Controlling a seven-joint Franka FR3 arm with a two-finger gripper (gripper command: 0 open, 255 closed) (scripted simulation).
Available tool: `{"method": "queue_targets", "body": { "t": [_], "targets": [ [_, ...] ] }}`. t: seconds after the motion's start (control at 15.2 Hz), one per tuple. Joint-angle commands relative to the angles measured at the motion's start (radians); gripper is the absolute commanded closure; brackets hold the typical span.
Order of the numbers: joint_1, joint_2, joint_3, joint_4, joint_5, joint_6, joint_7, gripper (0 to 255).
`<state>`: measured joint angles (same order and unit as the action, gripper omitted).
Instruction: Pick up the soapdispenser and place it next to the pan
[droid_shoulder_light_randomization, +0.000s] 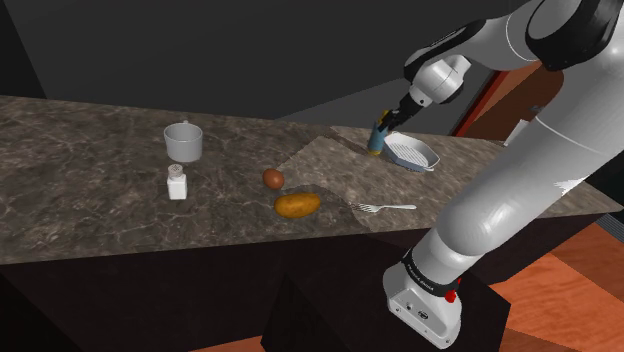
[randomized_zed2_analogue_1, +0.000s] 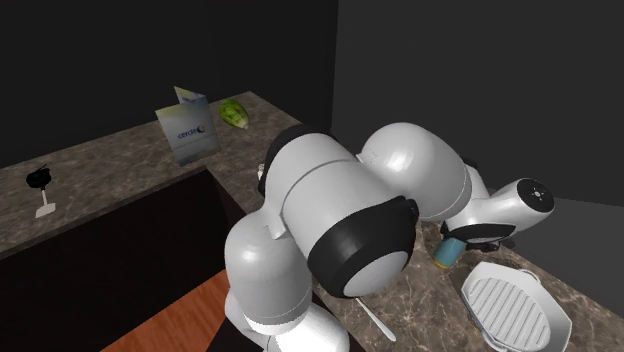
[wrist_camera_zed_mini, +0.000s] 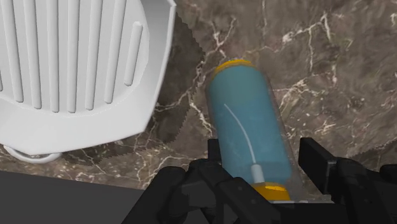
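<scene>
Teal-blue inside a clear shell with yellow-orange ends, the soap dispenser (droid_shoulder_light_randomization: 378, 135) hangs tilted in the jaws, which are clamped on it near its pump end. In the wrist view the black fingers (wrist_camera_zed_mini: 317, 160) press against the bottle's two flanks. It is just beside the pan (droid_shoulder_light_randomization: 411, 152), a white ribbed grill pan with a small loop handle, at the pan's edge toward the shoulder view's left. Whether the bottle's lower end touches the bench (droid_shoulder_light_randomization: 90, 195) I cannot tell. That bench is brown marbled stone.

Well apart from the pan, toward the shoulder view's left, a grey mug (droid_shoulder_light_randomization: 183, 140) stands with a white shaker (droid_shoulder_light_randomization: 177, 183) nearer the camera. A small brown egg (droid_shoulder_light_randomization: 273, 178) and a potato (droid_shoulder_light_randomization: 297, 205) lie close together near the middle. A fork (droid_shoulder_light_randomization: 385, 207) rests between the potato and the white arm (droid_shoulder_light_randomization: 520, 180). In the second exterior view, a farther stretch of counter carries an upright blue-and-white booklet (randomized_zed2_analogue_1: 187, 127) with a green leafy head (randomized_zed2_analogue_1: 235, 112) just beside it
</scene>
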<state>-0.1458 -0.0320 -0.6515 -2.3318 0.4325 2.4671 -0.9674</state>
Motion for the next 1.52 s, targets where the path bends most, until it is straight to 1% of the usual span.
{"method": "queue_targets", "body": {
  "t": [0.0,0.46,0.53,0.86,1.06,1.12,1.45],
  "targets": [
    [0.002,0.014,0.0,-0.006,0.023,0.014,-0.019,255],
    [0.002,0.014,0.0,-0.006,0.023,0.014,-0.019,255],
    [0.002,0.014,0.0,-0.006,0.023,0.014,-0.019,0],
    [0.002,0.014,0.0,-0.006,0.023,0.014,-0.019,0],
    [-0.019,-0.087,-0.004,0.0,-0.105,-0.057,0.068,0],
    [-0.027,-0.111,-0.001,0.004,-0.132,-0.078,0.087,0],
    [-0.029,-0.111,0.001,0.004,-0.132,-0.079,0.087,0]
  ]
}}
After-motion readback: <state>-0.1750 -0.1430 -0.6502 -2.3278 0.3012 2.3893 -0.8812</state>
